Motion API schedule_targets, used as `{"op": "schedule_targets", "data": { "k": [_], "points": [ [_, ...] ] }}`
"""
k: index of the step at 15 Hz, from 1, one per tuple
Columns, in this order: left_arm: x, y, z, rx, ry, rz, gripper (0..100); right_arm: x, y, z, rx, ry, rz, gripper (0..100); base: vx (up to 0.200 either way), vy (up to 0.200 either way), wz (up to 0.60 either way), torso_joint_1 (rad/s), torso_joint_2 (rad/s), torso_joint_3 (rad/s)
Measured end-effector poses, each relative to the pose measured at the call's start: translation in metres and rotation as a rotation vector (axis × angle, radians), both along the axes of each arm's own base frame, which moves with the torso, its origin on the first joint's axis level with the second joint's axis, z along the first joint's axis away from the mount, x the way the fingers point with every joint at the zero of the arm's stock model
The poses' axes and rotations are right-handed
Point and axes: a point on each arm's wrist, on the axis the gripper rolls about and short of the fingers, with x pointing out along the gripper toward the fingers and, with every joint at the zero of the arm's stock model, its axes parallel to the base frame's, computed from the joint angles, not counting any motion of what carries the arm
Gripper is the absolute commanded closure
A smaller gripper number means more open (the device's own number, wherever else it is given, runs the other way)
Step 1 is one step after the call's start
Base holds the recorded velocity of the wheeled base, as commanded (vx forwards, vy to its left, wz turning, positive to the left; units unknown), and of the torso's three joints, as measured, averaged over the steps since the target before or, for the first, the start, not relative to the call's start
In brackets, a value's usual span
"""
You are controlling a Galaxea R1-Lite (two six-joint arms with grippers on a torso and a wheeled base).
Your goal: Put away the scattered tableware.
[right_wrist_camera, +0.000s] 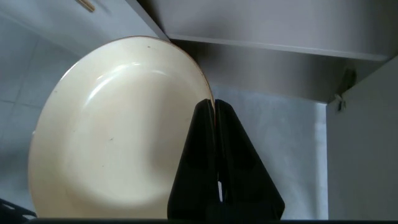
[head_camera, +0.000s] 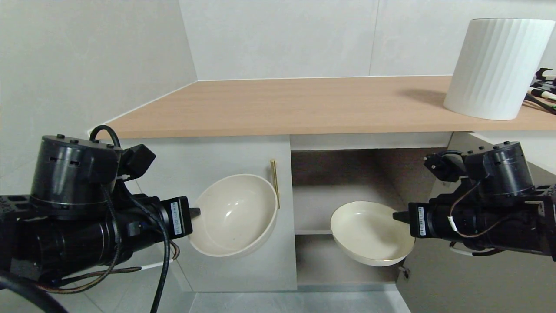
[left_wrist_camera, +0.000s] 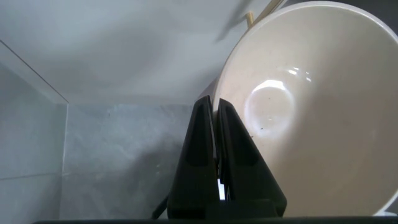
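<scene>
The left end effector (head_camera: 194, 212) is clamped on the rim of a deep bowl (head_camera: 234, 215), held tilted in front of the closed left door (head_camera: 243, 156) of the cupboard under the tabletop (head_camera: 282, 104). The right end effector (head_camera: 397, 216) pinches the rim of a shallow plate (head_camera: 369, 232) at the open right compartment, in front of its shelf (head_camera: 310, 232). The plate likely goes in first: level it, slide it far in, and release only once it rests flat (a rim pinch lets dishes swing). The bowl should then cross right, clear of the door handle (head_camera: 274, 182).
</scene>
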Motion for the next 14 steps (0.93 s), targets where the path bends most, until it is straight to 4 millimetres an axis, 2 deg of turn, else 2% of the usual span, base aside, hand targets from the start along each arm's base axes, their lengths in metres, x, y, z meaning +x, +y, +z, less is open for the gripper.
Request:
{"op": "schedule_targets", "data": {
  "k": [4,7,14],
  "points": [
    [0.0,0.0,0.0,0.001,0.0,-0.001,100,0.005,0.003,-0.005,-0.003,-0.005,-0.005,100,0.0,0.0,0.0,0.0,0.0,0.0],
    [0.0,-0.001,-0.001,0.003,0.003,-0.002,100,0.02,0.01,-0.023,-0.023,0.015,-0.019,100,0.0,0.0,0.0,0.0,0.0,0.0],
    [0.003,-0.002,-0.004,0.009,0.015,-0.005,100,0.104,0.029,-0.106,-0.077,-0.002,-0.164,100,0.0,0.0,0.0,0.0,0.0,0.0]
  ]
}}
